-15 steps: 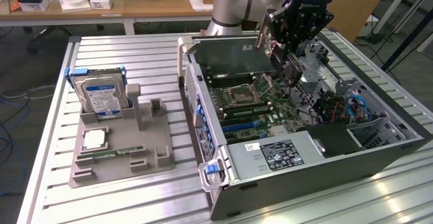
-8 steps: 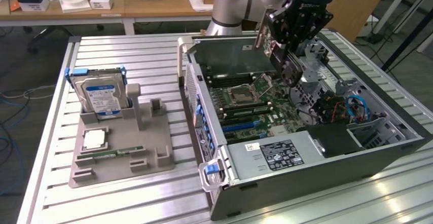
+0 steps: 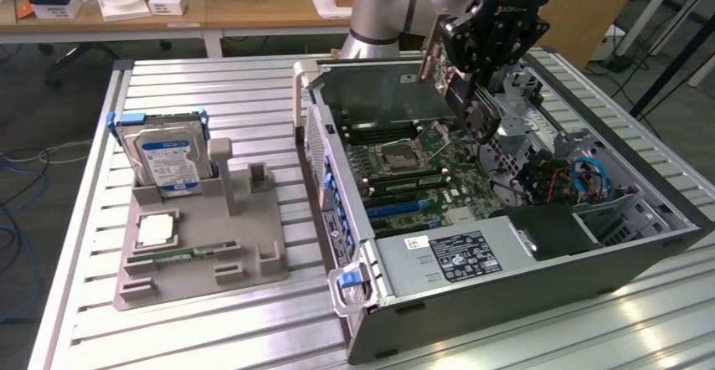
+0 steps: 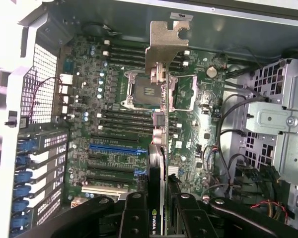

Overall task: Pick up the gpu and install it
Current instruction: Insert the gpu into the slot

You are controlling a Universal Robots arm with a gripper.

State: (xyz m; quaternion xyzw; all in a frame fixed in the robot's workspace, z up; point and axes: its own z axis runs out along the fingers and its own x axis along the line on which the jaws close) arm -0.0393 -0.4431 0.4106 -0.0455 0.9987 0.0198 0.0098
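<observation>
Holding the graphics card (image 4: 165,49) on its edge over the open computer case (image 3: 537,295), I judge I am in the carry-and-line-up part of the job: the card is picked up but not installed. The gripper (image 4: 159,203) is clamped on the card, one black finger (image 4: 134,210) pressed to each face, and the silver bracket end points away from the wrist camera. In the exterior view the gripper (image 3: 475,106) hangs over the far half of the case. The card looks to be apart from the motherboard (image 4: 114,124), somewhere above the processor socket (image 4: 149,91). Nothing sits in the blue slot (image 4: 111,148) or in the slots beside it. On the exterior view's left, well apart from the case, the grey tray (image 3: 263,282) on the table (image 3: 223,77) holds the hard drive (image 3: 167,156), upright, and the memory stick (image 3: 184,253), lying flat. As I read it, seating the card calls for care with its angle. Its edge seems to run across the blue slot rather than along it, so the card would have to be turned until the connector edge lies along the slot and the bracket meets the slotted wall with the blue latches (image 4: 25,163). It would then need a straight, even press, with no tilt that could jam it against the cables (image 3: 581,177) or neighbouring parts.
</observation>
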